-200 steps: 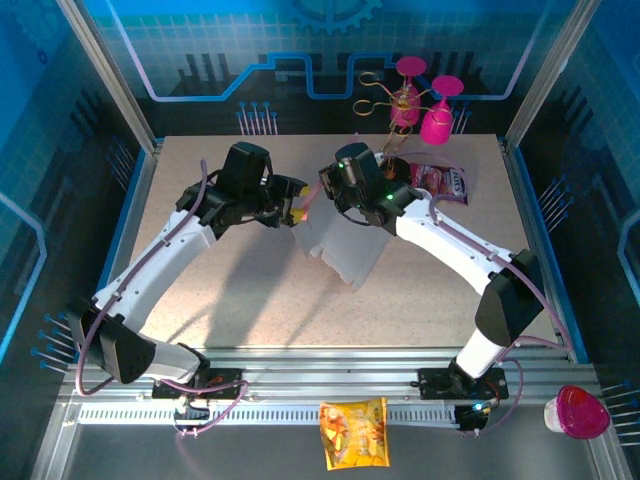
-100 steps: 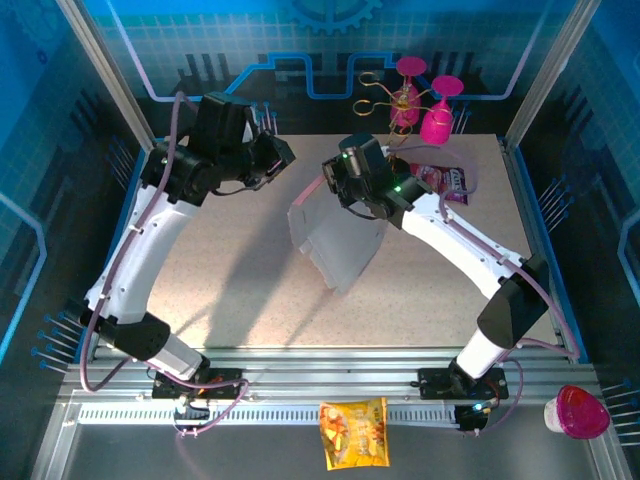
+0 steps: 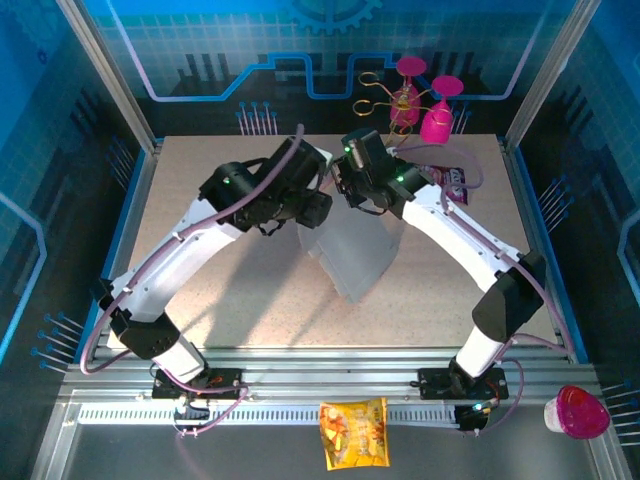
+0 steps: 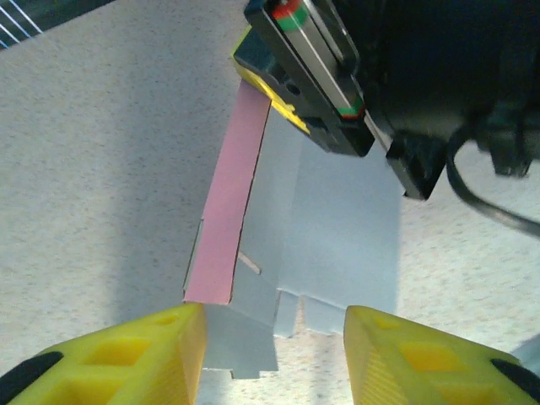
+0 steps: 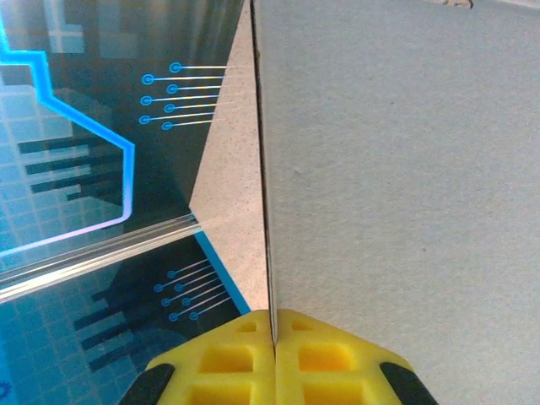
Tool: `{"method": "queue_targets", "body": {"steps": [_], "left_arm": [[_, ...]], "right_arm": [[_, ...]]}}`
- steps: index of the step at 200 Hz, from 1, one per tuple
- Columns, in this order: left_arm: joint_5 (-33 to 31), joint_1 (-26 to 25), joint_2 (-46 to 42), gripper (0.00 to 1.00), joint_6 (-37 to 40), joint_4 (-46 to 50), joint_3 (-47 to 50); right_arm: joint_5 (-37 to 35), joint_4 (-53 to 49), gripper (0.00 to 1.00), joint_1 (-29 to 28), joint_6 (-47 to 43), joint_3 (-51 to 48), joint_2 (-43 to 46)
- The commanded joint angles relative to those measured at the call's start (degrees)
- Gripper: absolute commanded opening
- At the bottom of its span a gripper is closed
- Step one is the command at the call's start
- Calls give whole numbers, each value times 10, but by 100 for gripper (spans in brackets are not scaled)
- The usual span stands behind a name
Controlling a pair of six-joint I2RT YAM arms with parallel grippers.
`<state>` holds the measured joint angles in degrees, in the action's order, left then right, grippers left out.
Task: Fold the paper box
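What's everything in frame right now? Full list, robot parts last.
paper box: 1, pink outside and pale inside, an unfolded sheet held up over the middle of the table
goblets: 2, magenta, far edge of the table
wire holder: 1, gold, beside the goblets
printed bag: 1, pink-purple, far right of the table, behind the right arm
snack bag: 1, yellow-orange, on the near rail between the arm bases
domed cup: 1, pink on white, near right corner, off the table
table: 1, speckled beige
left gripper: 1, yellow fingers, open, just short of the sheet
right gripper: 1, yellow fingers, shut on the sheet's edge
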<state>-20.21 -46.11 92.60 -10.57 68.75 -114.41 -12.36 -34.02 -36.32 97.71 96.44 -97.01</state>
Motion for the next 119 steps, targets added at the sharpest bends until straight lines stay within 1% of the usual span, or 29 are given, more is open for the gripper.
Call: {"method": "queue_targets", "body": {"steps": [1, 20, 29, 63, 101, 119], "left_arm": [[-105, -12, 13, 49, 68, -4, 9], [-158, -21, 32, 50, 87, 9, 4], [-170, -22, 39, 49, 96, 11, 6], [-167, -22, 60, 44, 119, -9, 17], [-171, -21, 84, 24, 112, -8, 10], [-176, -21, 90, 11, 105, -5, 9]], "right_arm": [[3, -52, 0, 9, 20, 31, -14], [7, -55, 0, 12, 24, 33, -17], [7, -57, 0, 11, 26, 34, -17], [10, -62, 0, 13, 33, 37, -19], [10, -63, 0, 16, 36, 39, -19], [10, -62, 0, 16, 38, 37, -20]]}}
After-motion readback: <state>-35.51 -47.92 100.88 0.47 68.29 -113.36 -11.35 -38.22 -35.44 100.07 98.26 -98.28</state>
